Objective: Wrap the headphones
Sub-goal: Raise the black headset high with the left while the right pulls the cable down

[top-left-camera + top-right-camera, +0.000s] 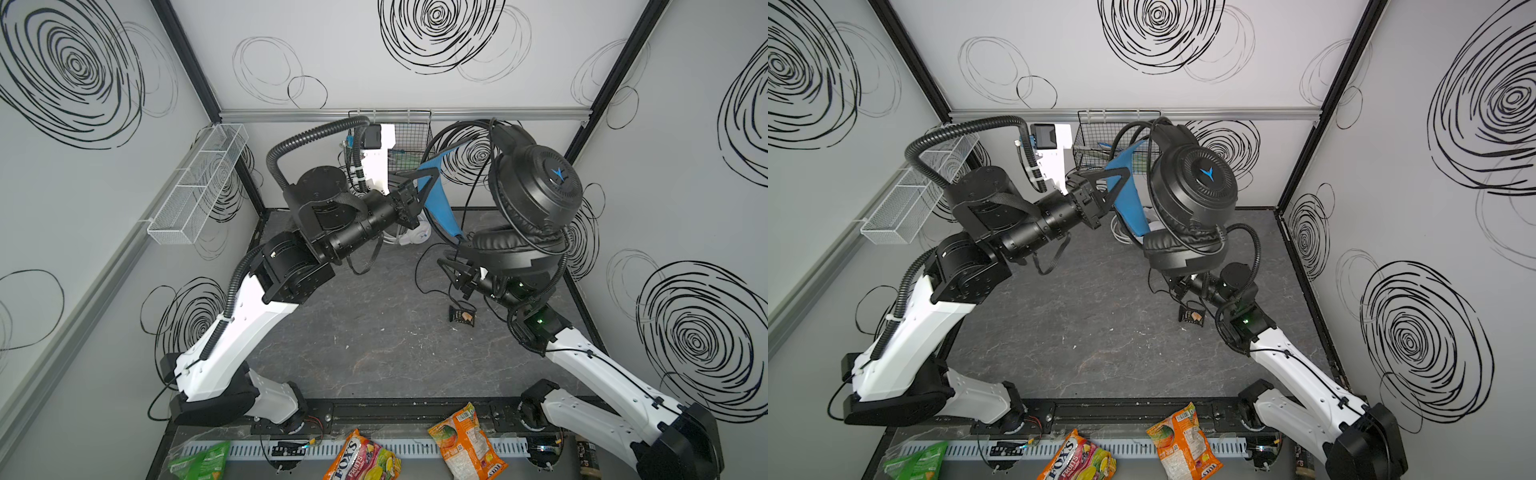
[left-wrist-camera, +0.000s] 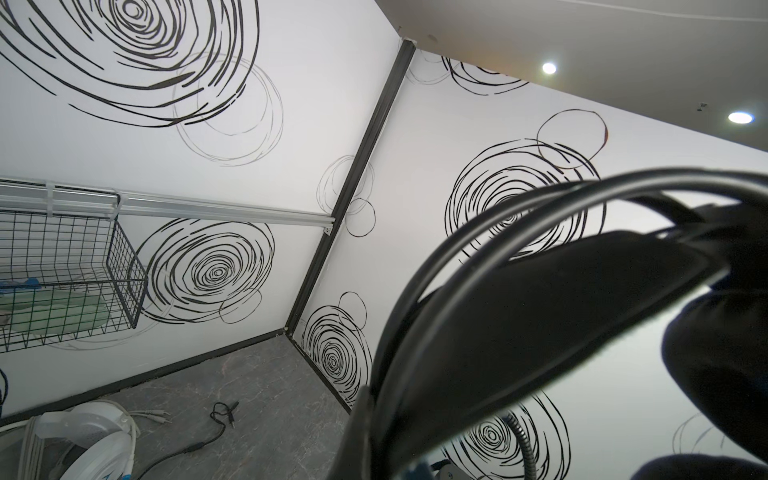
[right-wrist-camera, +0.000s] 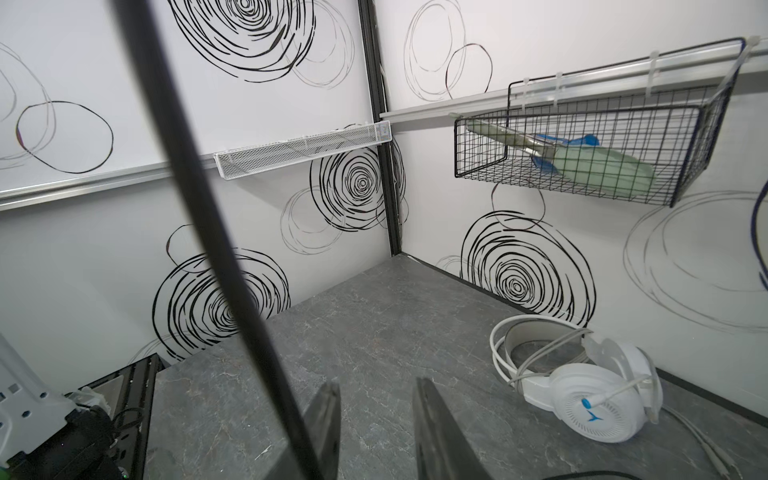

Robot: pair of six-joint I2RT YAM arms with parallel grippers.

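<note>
While the left gripper [image 1: 417, 189] is pressed together on the blue-lined band of the black headset [image 1: 536, 187] and holds it high above the table [image 1: 374, 353], several turns of its black cable [image 3: 237, 266] already lie around the ear cups. The rest of that cable hangs loose down to the table, so by my reading the winding is partly done.

The right gripper [image 3: 374, 386] sits under the lower ear cup. Its jaws are spread with nothing between them, and the cable runs just beside one finger, not yet caught.

The white headset [image 3: 598, 399] lies on the table near the back wall. Its white cable is looped around the band with a short tail trailing, so it looks largely finished.
</note>
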